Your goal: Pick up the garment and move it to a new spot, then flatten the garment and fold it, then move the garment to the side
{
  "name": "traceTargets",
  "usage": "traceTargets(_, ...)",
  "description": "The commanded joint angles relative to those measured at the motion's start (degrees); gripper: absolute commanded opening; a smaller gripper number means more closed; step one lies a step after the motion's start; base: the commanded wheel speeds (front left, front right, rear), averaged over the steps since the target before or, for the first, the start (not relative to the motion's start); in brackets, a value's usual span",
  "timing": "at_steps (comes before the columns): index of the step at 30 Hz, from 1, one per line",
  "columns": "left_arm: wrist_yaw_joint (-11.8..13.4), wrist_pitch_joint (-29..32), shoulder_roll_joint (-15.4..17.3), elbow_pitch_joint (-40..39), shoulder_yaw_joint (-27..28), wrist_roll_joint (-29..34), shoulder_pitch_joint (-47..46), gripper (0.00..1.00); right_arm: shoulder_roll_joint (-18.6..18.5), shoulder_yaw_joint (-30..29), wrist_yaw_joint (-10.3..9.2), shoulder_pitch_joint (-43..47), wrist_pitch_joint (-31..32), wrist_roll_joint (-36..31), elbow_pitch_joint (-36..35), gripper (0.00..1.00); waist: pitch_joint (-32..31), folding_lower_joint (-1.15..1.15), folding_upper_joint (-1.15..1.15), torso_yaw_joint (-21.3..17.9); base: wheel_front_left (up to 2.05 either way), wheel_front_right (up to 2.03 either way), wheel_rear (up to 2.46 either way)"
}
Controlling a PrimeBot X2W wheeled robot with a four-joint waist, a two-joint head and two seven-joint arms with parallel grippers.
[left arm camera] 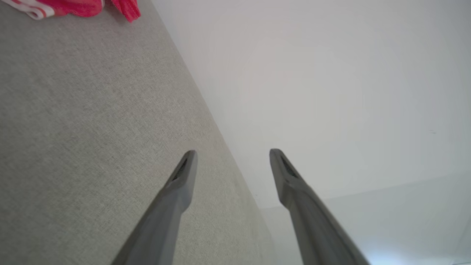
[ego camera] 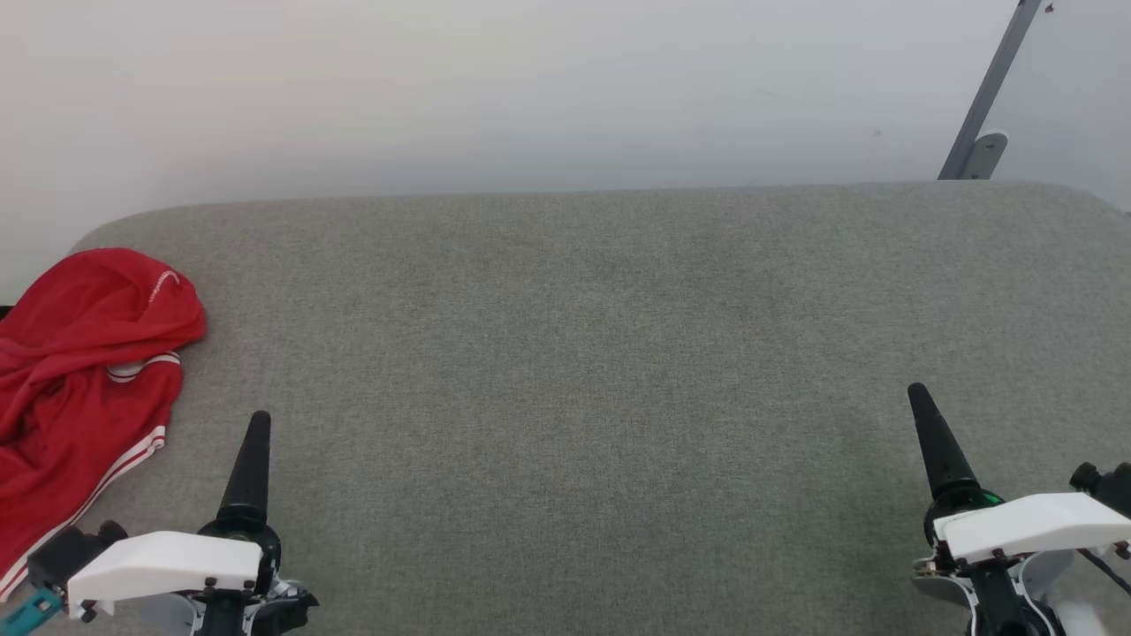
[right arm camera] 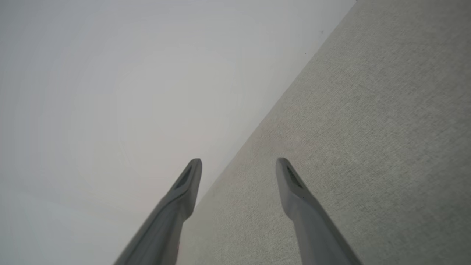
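The garment (ego camera: 84, 371) is bright red with white bands and stripes. It lies crumpled at the far left edge of the grey surface (ego camera: 574, 371), partly hanging off it. A corner of the garment (left arm camera: 73, 7) shows at the top left of the left wrist view. My left gripper (ego camera: 256, 424) hovers at the lower left, just right of the garment and apart from it. In its wrist view that gripper (left arm camera: 232, 154) stands open with nothing between the fingers. My right gripper (ego camera: 919, 393) is at the lower right, far from the garment. Its wrist view shows it (right arm camera: 239, 162) open and holding nothing.
A pale wall (ego camera: 530, 88) rises behind the grey surface. A grey metal bracket (ego camera: 981, 132) leans against the wall at the back right. The surface has rounded far corners.
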Motion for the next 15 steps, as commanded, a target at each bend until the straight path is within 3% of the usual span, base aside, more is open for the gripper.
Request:
traceTargets(1, 0.7, -0.8, 1.2, -1.4, -0.5, 2.8, -0.2, 1.00, -0.9, 0.2, 0.09, -1.5, -0.6, -3.3, -0.8, 1.00, 0.0, 0.00, 0.00, 0.0, 0.00, 0.00, 0.00)
traceTargets(15, 3.4, -3.6, 4.3, -3.6, -2.8, 15.5, 1.1, 1.00, -2.4, 0.1, 0.10, -2.0, -2.2, -17.6, -1.4, 1.00, -0.3, 0.00, 0.00, 0.0, 0.00, 0.00, 0.00)
